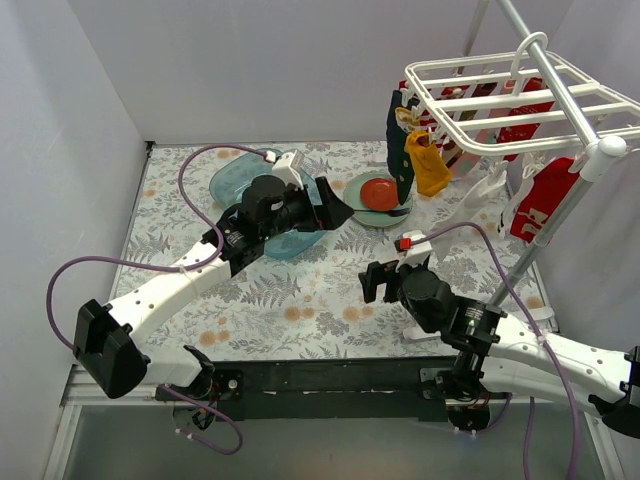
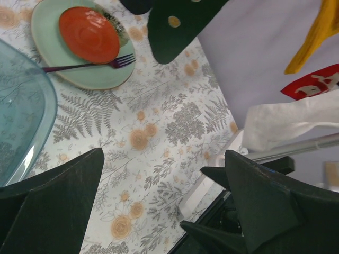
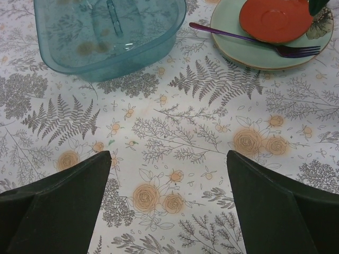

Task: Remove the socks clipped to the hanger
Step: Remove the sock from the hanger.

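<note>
White walls close in a worktop (image 1: 300,300) covered in a fern-and-flower print, and you have both arms reaching out over it from the near edge. Up at the far right, the white hanger (image 1: 520,100) rides by its hook on a slanted pole (image 1: 545,235). That keeps the rack lifted so the socks (image 1: 520,128) dangle freely from the clips beneath it. A navy sock (image 1: 400,150) and a mustard sock (image 1: 430,168) hang on the left side, red socks (image 1: 540,205) on the right and behind, none of them off yet.

Your left end effector (image 1: 332,205) has its fingers spread wide with nothing between them. It sits just beyond the blue translucent tub (image 1: 235,180) and faces the navy sock, near it but not touching. Your right end effector (image 1: 375,280) is likewise splayed and empty, low over bare print and well apart from the hanger. You look to be at the start of the reach, and the left arm seems better placed for a first pull.

Below the navy sock a green plate (image 1: 375,222) carries an orange-red saucer (image 1: 380,193), with a purple fork (image 2: 85,66) resting on it. A sock tugged down there may land on the crockery.
</note>
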Robot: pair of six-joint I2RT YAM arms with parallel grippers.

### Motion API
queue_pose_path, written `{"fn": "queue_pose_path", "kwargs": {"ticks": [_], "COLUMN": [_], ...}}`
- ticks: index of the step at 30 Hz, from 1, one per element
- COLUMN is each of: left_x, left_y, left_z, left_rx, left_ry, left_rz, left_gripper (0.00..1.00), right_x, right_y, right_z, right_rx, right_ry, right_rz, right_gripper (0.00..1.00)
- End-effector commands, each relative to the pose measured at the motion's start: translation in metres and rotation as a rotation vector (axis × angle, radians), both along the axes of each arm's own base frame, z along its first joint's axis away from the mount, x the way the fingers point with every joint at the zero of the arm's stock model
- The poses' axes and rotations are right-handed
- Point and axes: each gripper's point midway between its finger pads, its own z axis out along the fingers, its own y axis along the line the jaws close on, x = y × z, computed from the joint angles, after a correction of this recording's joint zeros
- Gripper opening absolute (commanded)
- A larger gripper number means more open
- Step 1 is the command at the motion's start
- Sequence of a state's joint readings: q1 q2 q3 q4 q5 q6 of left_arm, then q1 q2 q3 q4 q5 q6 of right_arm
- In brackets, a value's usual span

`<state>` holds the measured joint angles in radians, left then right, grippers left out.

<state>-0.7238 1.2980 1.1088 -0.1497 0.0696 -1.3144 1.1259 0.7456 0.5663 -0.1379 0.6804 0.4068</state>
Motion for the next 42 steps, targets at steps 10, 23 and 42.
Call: {"fn": "queue_pose_path", "kwargs": {"ticks": [10,23,42], "left_x": [-0.009,-0.041,-0.063], "left_y": [-0.087,-0.154,-0.221], "left_z": [0.084,0.089,0.068], "left_rx": [-0.152,-0.155,-0.165], "left_ry": [-0.228,-0.33,-0.378], "left_rz": [-0.241,-0.416,-0.479], "left_gripper": [0.98,0.88,0.67], "right_x": [-0.009,-0.019,-0.026], "right_y": [-0.012,-0.026,-0.04], "right_z": [-0.035,-0.053,-0.063], "right_rx": [0.023,0.047,0.064], "right_ry": [0.083,0.138,0.167], "right_rz": [-0.04,-0.067,-0.096], "right_gripper": [0.98,0.95,0.93]}}
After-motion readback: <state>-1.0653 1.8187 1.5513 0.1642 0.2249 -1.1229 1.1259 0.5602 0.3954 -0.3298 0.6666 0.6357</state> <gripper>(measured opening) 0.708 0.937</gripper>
